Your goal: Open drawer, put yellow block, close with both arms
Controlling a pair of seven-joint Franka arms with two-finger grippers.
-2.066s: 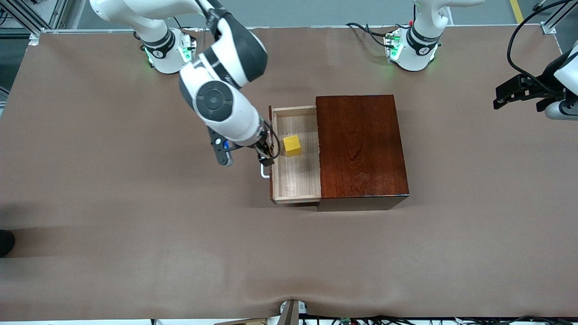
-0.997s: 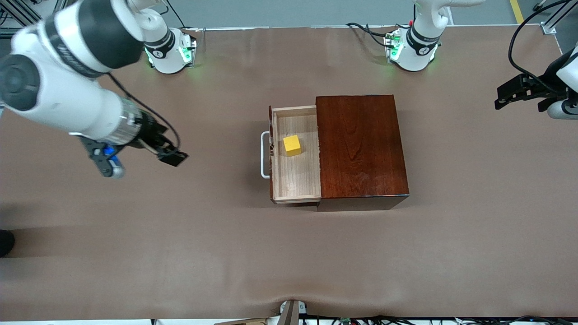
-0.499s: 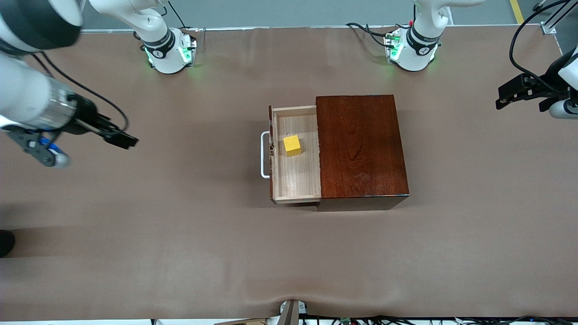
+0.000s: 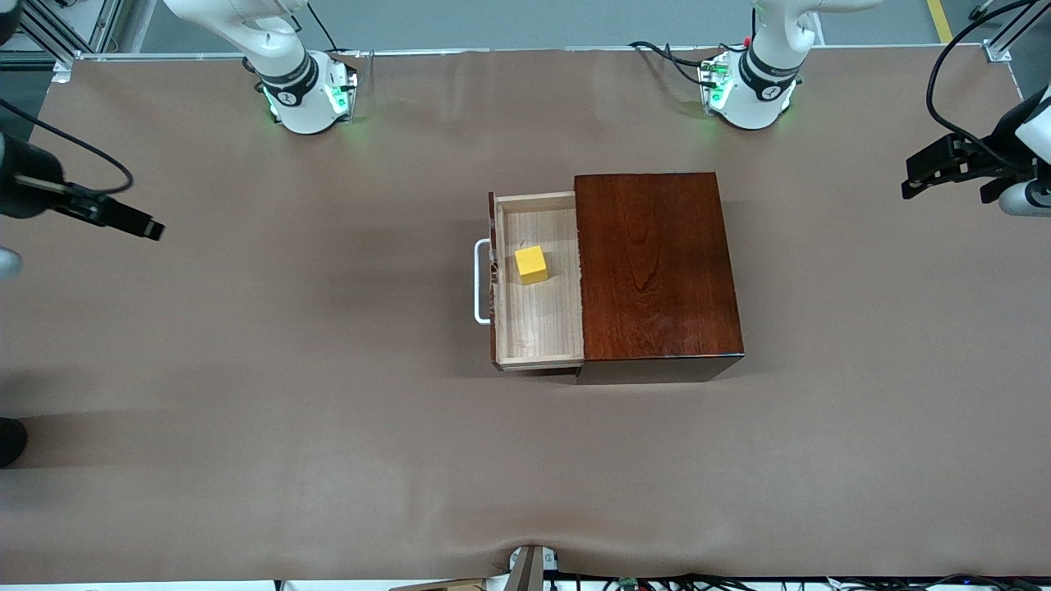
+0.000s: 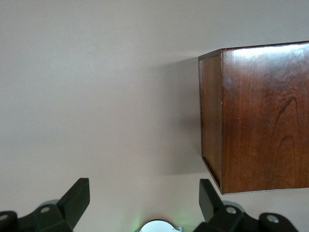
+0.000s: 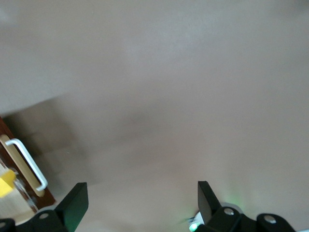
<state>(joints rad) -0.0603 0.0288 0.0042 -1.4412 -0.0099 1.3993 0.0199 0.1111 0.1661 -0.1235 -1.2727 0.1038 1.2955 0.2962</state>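
The dark mahogany box (image 4: 657, 263) stands mid-table. Its drawer (image 4: 542, 316) is pulled out toward the right arm's end, white handle (image 4: 479, 281) leading. The yellow block (image 4: 531, 264) lies inside on the pale wood. My right gripper (image 4: 148, 228) hangs open and empty over the table's edge at the right arm's end, well away from the drawer. In the right wrist view the right gripper (image 6: 142, 198) frames bare table, with the handle (image 6: 29, 162) and block (image 6: 6, 181) at the side. My left gripper (image 4: 910, 179) waits open over the left arm's end; in its wrist view the left gripper (image 5: 143, 195) looks at the box (image 5: 260, 116).
Both green-lit arm bases (image 4: 308, 90) (image 4: 743, 86) stand along the table edge farthest from the front camera. A black cable (image 4: 944, 74) loops above the left gripper. A dark object (image 4: 10, 439) pokes in at the right arm's end, nearer the front camera.
The right arm has swung away from the drawer handle toward its own end of the table, gripper open. Drawer, block and left arm have not moved.
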